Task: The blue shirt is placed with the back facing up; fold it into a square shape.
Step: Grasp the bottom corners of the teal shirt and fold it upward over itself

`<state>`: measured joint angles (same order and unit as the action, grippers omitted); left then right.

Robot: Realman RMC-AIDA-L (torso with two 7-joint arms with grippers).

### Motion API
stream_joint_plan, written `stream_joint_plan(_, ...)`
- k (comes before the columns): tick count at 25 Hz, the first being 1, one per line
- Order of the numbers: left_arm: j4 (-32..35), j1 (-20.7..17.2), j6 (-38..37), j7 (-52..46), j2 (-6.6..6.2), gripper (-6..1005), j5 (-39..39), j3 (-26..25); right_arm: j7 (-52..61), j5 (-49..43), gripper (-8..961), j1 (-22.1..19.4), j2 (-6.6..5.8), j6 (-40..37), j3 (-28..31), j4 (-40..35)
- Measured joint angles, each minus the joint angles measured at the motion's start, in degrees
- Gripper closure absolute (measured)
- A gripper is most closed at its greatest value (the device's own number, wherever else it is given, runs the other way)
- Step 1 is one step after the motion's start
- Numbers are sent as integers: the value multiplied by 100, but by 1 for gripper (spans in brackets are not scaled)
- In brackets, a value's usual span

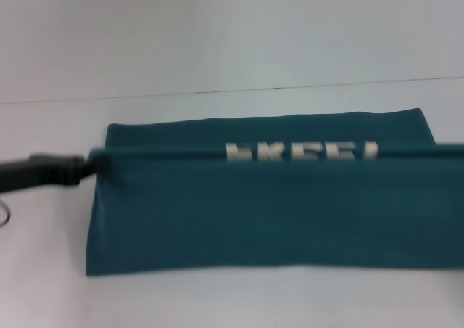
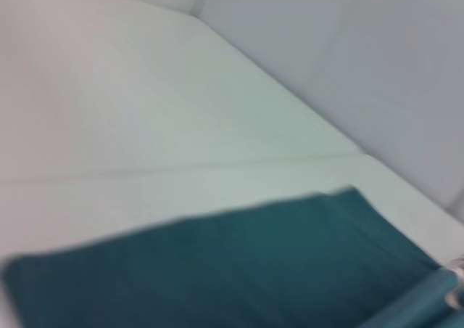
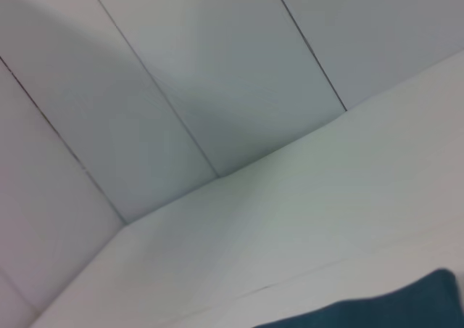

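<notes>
Left gripper comes in from the left edge of the head view and appears pinched on the shirt's raised edge, though blur hides the fingertips. Table, white and broad, carries the shirt across its middle. That cloth lies as a wide band, its near layer lifted into a taut ridge running left to right, likely so it can be carried over as a fold. White lettering shows upright along the ridge. Right gripper is out of view; the ridge runs off the right edge, so something there probably holds that end
</notes>
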<state>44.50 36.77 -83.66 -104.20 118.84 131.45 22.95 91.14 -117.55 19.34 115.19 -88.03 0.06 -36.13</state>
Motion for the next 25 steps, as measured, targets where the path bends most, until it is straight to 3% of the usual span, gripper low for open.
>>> stream_joint_plan(6,-526,503,1841,-2,59,963,0,49,-405,44,892,770,50,1353,-159,467)
stream_joint_plan(12,-945,849,3095,280,140,963,-5,55,-912,57,894,1375,105,2500,-216,904)
stream_joint_plan(18,-989,1056,3638,542,270,945,-15,108,-1106,83,895,1684,156,3152,-331,1102)
stream_joint_plan(25,-1065,1180,3891,611,280,915,-19,114,-1245,383,896,1705,191,3294,-359,1165)
